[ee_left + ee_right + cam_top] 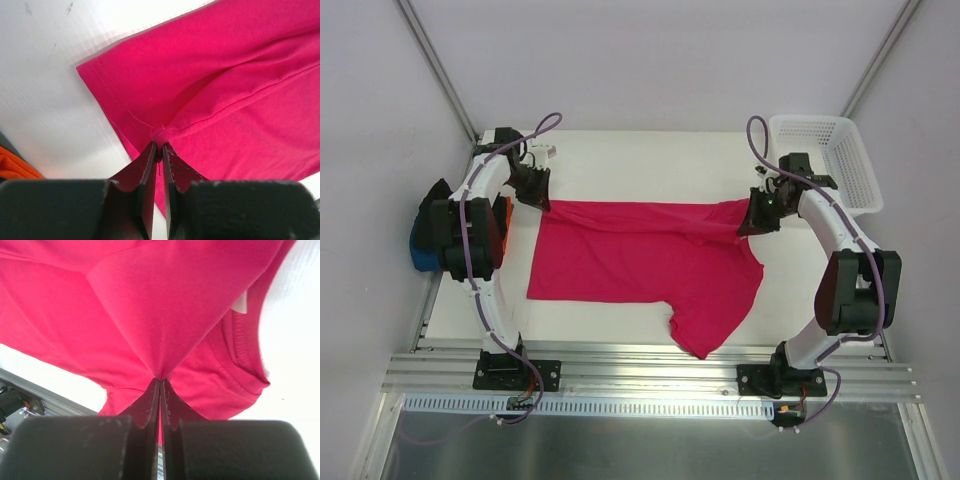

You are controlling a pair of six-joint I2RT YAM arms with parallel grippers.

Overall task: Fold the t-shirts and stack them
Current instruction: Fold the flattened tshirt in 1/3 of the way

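Note:
The crimson-pink t-shirt [640,260] lies spread across the white table, its far side folded over toward the front, the flap's edge held between my grippers. My left gripper [538,200] is shut on the flap's left corner at the hem [159,142]. My right gripper [758,222] is shut on a pinch of the flap's right part [160,380], next to the collar [245,365]. A sleeve [705,335] hangs toward the table's front edge. Folded orange [503,215], black [438,195] and blue [420,250] shirts sit stacked at the table's left edge, partly hidden by my left arm. The orange one shows in the left wrist view [15,167].
A white plastic mesh basket [830,160] stands at the far right corner. Aluminium rails [640,365] run along the table's front edge. Frame posts rise at the far corners.

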